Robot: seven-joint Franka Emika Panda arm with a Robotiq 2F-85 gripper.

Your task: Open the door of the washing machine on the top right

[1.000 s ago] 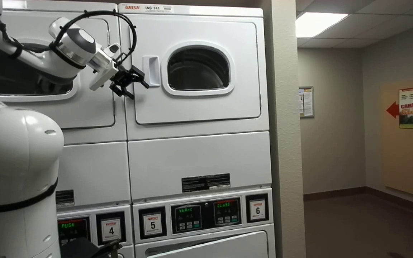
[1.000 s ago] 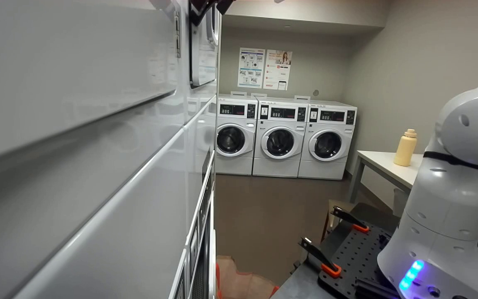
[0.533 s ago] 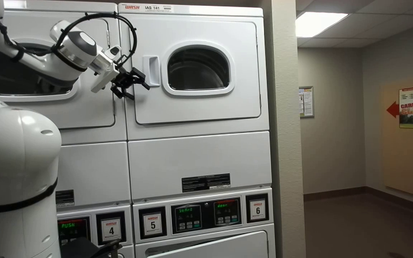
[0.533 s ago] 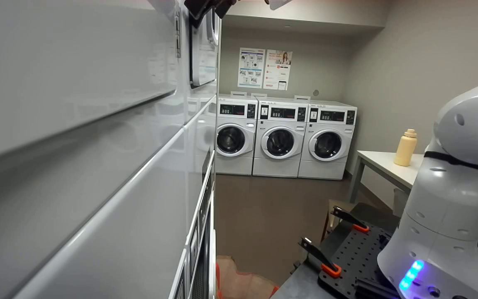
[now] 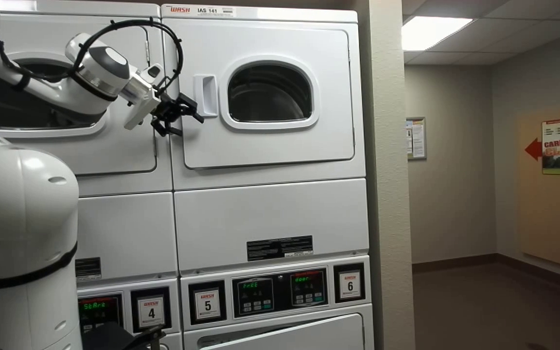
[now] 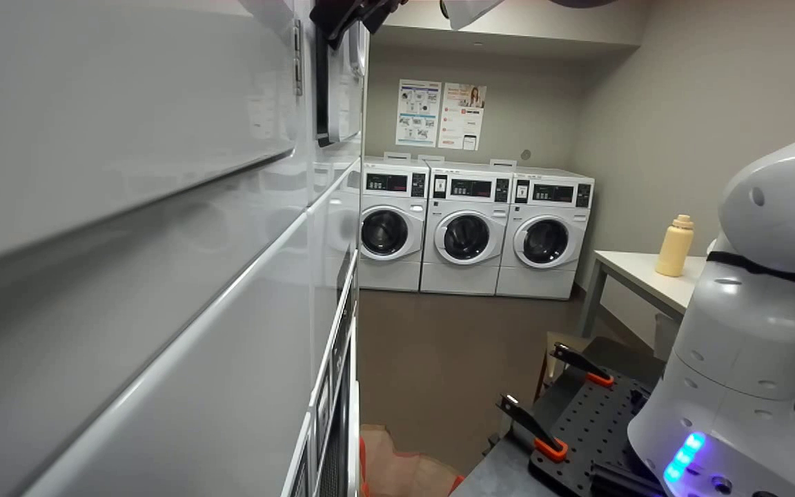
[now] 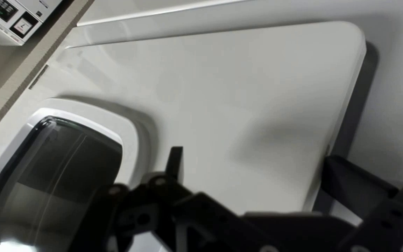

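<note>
The top right machine has a white door (image 5: 270,146) with an oval window and a recessed handle (image 5: 206,96) on its free edge. My gripper (image 5: 189,125) is at that free edge, below and beside the handle. In the wrist view, my open gripper (image 7: 254,155) has one finger over the white face of the door (image 7: 229,87) and the other at its edge, over a dark strip beside it. Nothing is between the fingers except the door face behind. The handle is hidden there. In an exterior view, only the lower part of the gripper (image 6: 352,17) shows near the door (image 6: 344,90).
A second machine door (image 5: 124,155) is behind the arm on the left. Control panels (image 5: 280,291) are below, with a tilted lower door (image 5: 304,335). A wall column (image 5: 391,146) stands on the hinge side. The arm's base is on a black plate (image 6: 577,421) with clamps.
The arm has hardly moved, with the gripper still open at the door's edge. The dark gap beside the door looks a little wider in an exterior view.
</note>
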